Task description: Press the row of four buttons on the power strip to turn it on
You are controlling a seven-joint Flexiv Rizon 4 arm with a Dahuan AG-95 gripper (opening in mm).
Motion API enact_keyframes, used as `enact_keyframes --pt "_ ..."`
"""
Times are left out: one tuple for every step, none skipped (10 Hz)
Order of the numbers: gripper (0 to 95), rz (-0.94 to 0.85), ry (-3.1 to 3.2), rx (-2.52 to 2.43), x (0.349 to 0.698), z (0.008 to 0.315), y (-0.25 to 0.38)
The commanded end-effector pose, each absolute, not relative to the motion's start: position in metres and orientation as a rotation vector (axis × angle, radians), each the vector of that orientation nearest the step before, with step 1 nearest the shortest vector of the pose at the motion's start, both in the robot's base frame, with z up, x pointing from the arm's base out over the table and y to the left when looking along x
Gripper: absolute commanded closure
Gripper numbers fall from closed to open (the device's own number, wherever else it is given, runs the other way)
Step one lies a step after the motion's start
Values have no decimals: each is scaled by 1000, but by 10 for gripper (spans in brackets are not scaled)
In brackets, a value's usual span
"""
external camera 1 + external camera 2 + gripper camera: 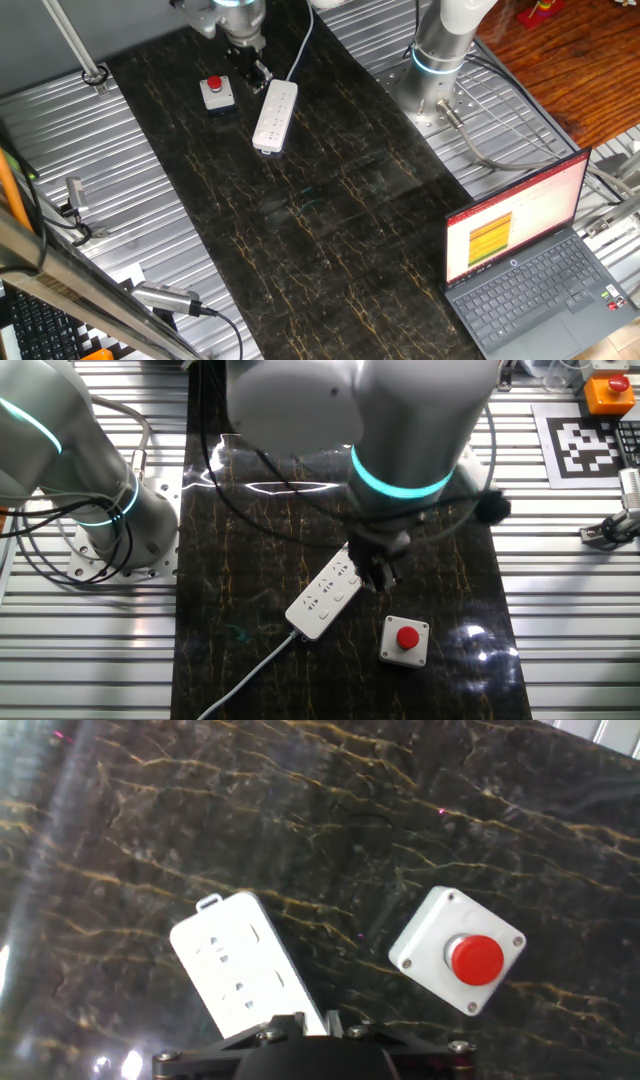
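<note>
The power strip (275, 115) is a white bar lying on the dark marbled mat, with its cable (300, 50) running off the far end. In the other fixed view the power strip (322, 598) lies diagonally. My gripper (379, 574) hangs over the edge that faces the red button box. In the hand view the power strip (235, 970) reaches up from under my gripper (316, 1018), and its rounded end shows. The four buttons are small but can be picked out. Only the finger stubs show, so the tips' state is unclear. From the first fixed view my gripper (254, 73) is between strip and box.
A grey box with a red round button (216, 92) (405, 639) (460, 960) sits close beside the strip. The arm's base (440, 50) stands on ribbed metal at the mat's side. An open laptop (530, 270) sits at the near right corner.
</note>
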State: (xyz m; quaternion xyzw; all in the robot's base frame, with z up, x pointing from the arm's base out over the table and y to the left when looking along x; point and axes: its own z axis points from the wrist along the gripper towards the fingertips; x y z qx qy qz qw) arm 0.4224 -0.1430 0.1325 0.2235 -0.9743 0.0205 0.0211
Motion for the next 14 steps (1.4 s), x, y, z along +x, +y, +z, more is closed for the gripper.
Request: enact_keyframes --pt "570 107 -2943 914 415 120 -154" --pt "570 105 -2934 942 411 113 -159" --pt "570 114 -2915 982 406 103 -166" --pt "570 112 -2906 1004 404 98 -171" --pt "570 110 -2892 1034 398 90 -176" --pt "570 112 -2888 1041 395 86 -179" --pt "570 109 -2885 1050 391 81 -181" --pt "570 98 -2885 1061 387 76 -183" --pt "570 104 -2885 1062 383 73 -183" --pt "570 105 -2887 1063 381 69 -183" --pt "570 105 -2890 1064 381 64 -184" --pt "570 107 -2892 1060 381 62 -184" --pt "570 107 -2892 1060 381 60 -184" --pt "570 107 -2889 1061 380 59 -184"
